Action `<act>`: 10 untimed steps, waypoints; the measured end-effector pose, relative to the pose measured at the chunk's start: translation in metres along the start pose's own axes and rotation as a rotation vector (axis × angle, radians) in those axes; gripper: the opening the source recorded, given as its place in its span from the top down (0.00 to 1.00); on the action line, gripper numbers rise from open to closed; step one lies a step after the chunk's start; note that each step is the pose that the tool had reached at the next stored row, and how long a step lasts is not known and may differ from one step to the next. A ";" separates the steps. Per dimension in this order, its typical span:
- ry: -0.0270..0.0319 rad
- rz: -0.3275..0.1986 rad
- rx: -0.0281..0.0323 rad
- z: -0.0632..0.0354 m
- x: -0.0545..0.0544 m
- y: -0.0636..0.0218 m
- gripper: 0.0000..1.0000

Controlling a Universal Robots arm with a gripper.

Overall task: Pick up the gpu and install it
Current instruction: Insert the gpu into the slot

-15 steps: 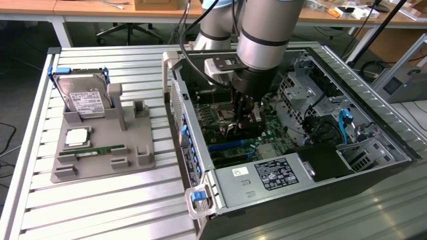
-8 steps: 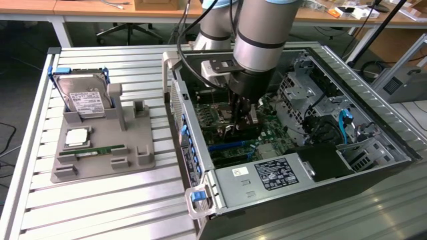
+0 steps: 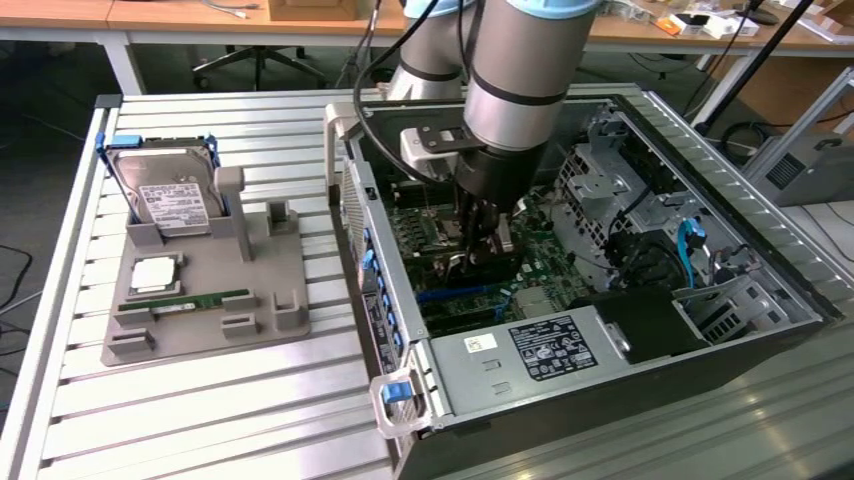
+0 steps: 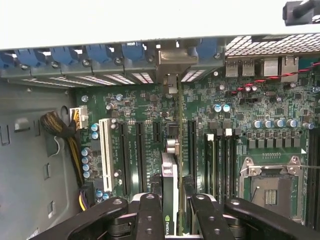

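My gripper (image 3: 481,252) reaches down inside the open computer case (image 3: 747,250), over the motherboard (image 3: 534,265). It is shut on the gpu (image 4: 170,175), which stands on edge between my two black fingers (image 4: 150,215). The card runs along the black expansion slots (image 4: 140,150). Its silver end bracket (image 4: 172,62) is against the case's rear wall with the blue clips. Whether its lower edge sits in a slot is hidden. In the exterior view the card shows as a dark shape (image 3: 487,268) below the fingers.
On the slatted table, a grey fixture (image 3: 200,320) holds a silver hard drive (image 3: 167,195), a chip (image 3: 154,272) and a green RAM stick (image 3: 194,300). Inside the case are the power supply (image 3: 547,350), drive cages (image 3: 627,190), a white slot (image 4: 106,152) and the CPU socket (image 4: 270,187).
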State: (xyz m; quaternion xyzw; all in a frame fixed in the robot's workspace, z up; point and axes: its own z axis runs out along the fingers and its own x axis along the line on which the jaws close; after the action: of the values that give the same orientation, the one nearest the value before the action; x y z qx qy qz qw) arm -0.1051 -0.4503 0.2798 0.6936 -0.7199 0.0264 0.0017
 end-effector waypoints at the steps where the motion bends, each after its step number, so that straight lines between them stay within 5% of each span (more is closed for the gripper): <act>1: 0.0001 0.000 0.0000 0.0009 0.000 0.0001 0.73; 8: -0.0018 0.000 -0.0002 0.0088 -0.001 0.0018 0.73; 10: -0.0097 0.000 -0.0004 0.0091 -0.001 0.0029 0.73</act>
State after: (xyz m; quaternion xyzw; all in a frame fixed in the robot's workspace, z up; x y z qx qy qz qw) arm -0.1076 -0.4497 0.2705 0.6936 -0.7200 0.0229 -0.0017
